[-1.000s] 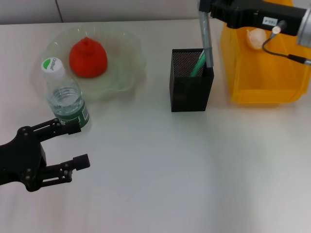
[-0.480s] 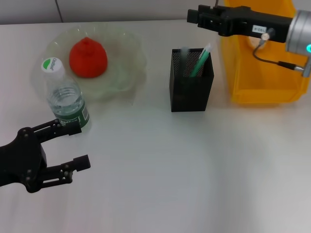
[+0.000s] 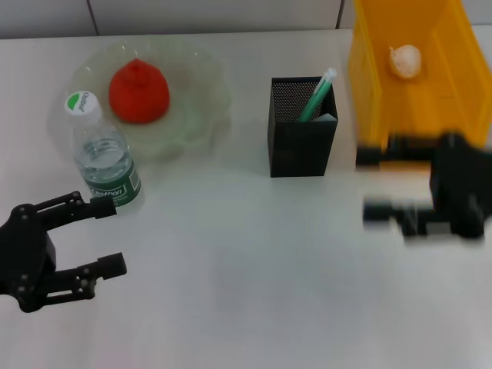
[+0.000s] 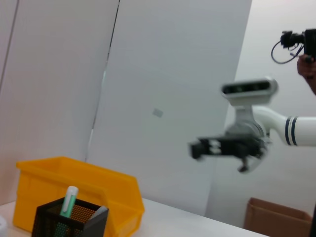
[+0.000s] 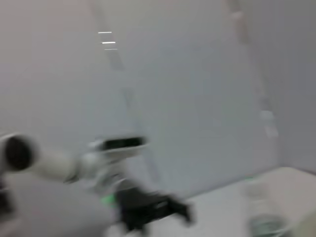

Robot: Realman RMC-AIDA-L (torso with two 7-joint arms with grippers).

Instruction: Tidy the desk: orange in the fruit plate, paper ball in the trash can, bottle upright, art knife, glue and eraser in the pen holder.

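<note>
The orange [image 3: 138, 91] lies in the pale-green fruit plate [image 3: 206, 115] at the back left. The bottle [image 3: 104, 157] stands upright in front of the plate. The black mesh pen holder [image 3: 302, 142] holds a green-and-white stick [image 3: 317, 94] and a grey piece [image 3: 327, 117]. The paper ball [image 3: 405, 60] lies in the yellow trash can [image 3: 419, 100]. My left gripper [image 3: 109, 235] is open and empty, just in front of the bottle. My right gripper [image 3: 374, 183] is motion-blurred, open and empty, in front of the trash can. The eraser is out of view.
The left wrist view shows the trash can [image 4: 74, 185], the pen holder [image 4: 69, 224] and my right gripper [image 4: 217, 147] in the air farther off. Bare table lies between the two grippers. The right wrist view is blurred.
My right gripper let go of the grey tool in the pen holder, then swung from above the holder across to the near side of the trash can. My left gripper drew back slightly.
</note>
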